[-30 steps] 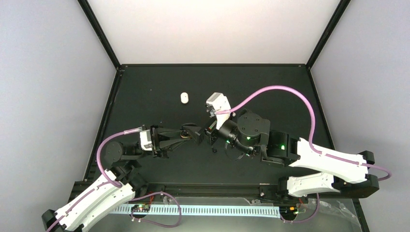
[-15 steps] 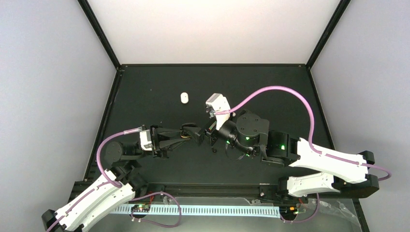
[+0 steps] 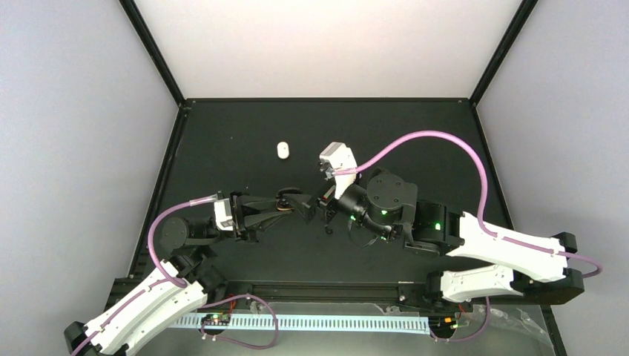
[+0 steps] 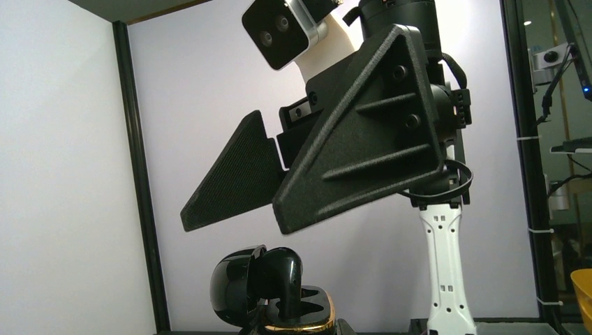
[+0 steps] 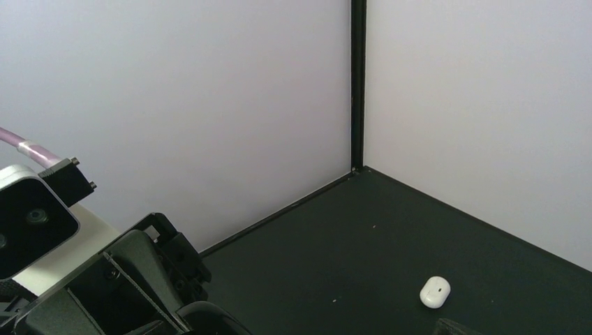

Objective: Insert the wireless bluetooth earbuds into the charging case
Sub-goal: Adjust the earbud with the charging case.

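Top cam: you get flat, even overhead light. The back wall point(image 3: 326, 44) beyond the claws is brightest, close to washed out. The black table point(image 3: 222, 148) soaks up light, so dark arm parts round the right claw point(image 3: 325, 209) blend into it and shadows get lost.

Left wrist cam: right claw is backlit, near-silhouette vs. the pale wall point(image 4: 70, 174), w/ small glints on the glossy black case point(image 4: 234, 289) just below it.

Right wrist cam: soft, even light, far corner sharp. Hardware closest to the lens, lower left, looks a bit soft.

place: robot lab cell | signs: plain white walls point(image 3: 326, 44); black framed table point(image 3: 415, 126); cabled arms point(image 3: 497, 245)
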Action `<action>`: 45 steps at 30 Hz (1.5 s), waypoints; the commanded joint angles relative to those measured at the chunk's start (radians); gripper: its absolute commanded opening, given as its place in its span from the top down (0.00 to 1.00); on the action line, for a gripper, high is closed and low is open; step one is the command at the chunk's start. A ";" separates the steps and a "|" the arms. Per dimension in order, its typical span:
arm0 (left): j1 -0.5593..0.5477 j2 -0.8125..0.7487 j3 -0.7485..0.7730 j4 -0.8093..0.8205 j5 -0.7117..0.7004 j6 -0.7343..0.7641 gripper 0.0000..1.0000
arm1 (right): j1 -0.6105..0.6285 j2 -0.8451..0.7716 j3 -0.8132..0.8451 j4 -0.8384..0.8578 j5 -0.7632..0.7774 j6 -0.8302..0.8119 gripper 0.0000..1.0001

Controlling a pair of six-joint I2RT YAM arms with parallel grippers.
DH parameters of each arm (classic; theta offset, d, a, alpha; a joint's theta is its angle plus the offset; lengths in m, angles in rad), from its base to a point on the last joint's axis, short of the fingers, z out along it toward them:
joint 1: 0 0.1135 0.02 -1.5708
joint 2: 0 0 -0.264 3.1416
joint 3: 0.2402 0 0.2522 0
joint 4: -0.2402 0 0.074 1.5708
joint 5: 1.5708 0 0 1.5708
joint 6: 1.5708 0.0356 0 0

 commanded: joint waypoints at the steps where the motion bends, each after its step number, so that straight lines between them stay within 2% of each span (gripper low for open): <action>1: -0.008 -0.014 0.032 0.024 -0.011 0.002 0.98 | -0.006 -0.040 -0.006 0.015 0.050 0.006 0.00; 34: -0.008 -0.015 0.038 0.027 -0.013 0.005 0.98 | -0.018 -0.003 0.003 -0.053 -0.002 0.034 0.00; 41: -0.007 -0.043 0.005 -0.019 -0.028 0.017 0.99 | -0.019 -0.119 -0.010 -0.011 0.069 0.030 0.00; 45: -0.008 -0.085 -0.015 -0.059 -0.045 0.009 0.98 | -0.058 -0.192 -0.061 -0.052 0.123 0.042 0.00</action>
